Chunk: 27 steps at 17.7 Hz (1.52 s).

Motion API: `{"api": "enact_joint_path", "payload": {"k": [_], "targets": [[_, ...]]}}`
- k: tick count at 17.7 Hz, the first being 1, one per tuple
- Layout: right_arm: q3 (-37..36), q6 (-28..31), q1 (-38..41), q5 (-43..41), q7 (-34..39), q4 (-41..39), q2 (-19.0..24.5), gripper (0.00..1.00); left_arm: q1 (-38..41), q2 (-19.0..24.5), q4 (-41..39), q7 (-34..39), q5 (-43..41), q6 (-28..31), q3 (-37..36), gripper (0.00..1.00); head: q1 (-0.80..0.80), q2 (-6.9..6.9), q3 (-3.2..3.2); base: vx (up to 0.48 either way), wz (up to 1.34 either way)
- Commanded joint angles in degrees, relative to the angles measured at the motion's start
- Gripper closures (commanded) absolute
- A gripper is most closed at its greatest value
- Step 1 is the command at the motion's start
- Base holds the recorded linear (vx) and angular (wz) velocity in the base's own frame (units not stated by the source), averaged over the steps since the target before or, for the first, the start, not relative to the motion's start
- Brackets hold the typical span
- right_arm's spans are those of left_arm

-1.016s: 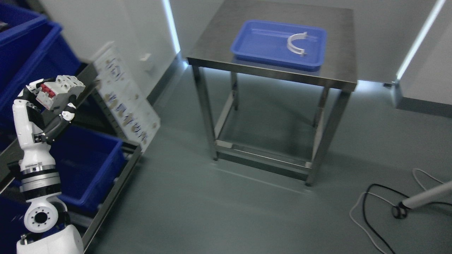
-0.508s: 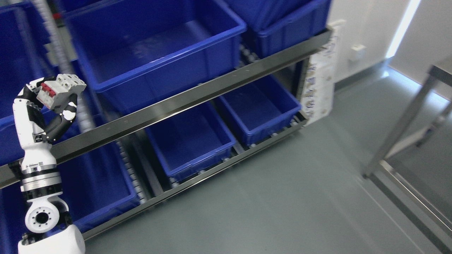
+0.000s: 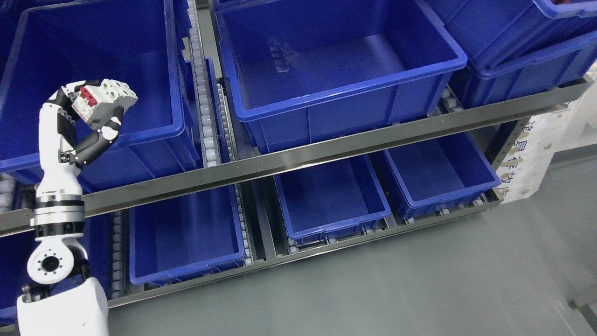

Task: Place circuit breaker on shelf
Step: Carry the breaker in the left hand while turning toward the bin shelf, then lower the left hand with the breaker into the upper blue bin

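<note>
Left hand (image 3: 91,119) grips the circuit breaker (image 3: 103,99) in curled fingers, raised above the leftmost upper bin (image 3: 154,133), seemingly for dropping in. Right of that bin stands a second bin (image 3: 336,95) on the shelf rail (image 3: 326,151).

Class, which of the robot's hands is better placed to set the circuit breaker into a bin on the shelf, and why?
The left hand. It already grips the circuit breaker, raised in front of the upper-left blue bin on the shelf. The right arm is out of view.
</note>
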Motion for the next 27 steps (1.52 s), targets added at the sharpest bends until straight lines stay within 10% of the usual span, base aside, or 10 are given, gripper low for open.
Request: {"api": "enact_joint_path", "payload": {"k": [1,5,20,27], "targets": [[1.1,1.6,0.0,0.0,0.2,0.0,-1.0,0.00,-7.9,18.0,5.7,-3.3,-3.2,5.1,-5.3,0.90,0.00,0.00,0.00,0.213,0.17],[1.1,1.7,0.0,0.0,0.1,0.0,-1.0,0.00,-15.2,23.3,17.6,-3.7,-5.6,5.0,-15.3,0.90,0.00,0.00,0.00,0.208,0.03],[1.1,1.7,0.0,-0.1,0.2,0.0,-1.0,0.00,-33.7,21.2,55.9,-9.9,-23.0,5.1,-21.3,0.88,0.00,-0.01,0.00,0.096,-0.03],[1.1,1.7,0.0,0.0,0.1,0.0,-1.0,0.00,-34.9,21.5,58.4,-8.1,-23.3,5.5,-21.0,0.39,0.00,-0.01,0.00,0.006,-0.01]]}}
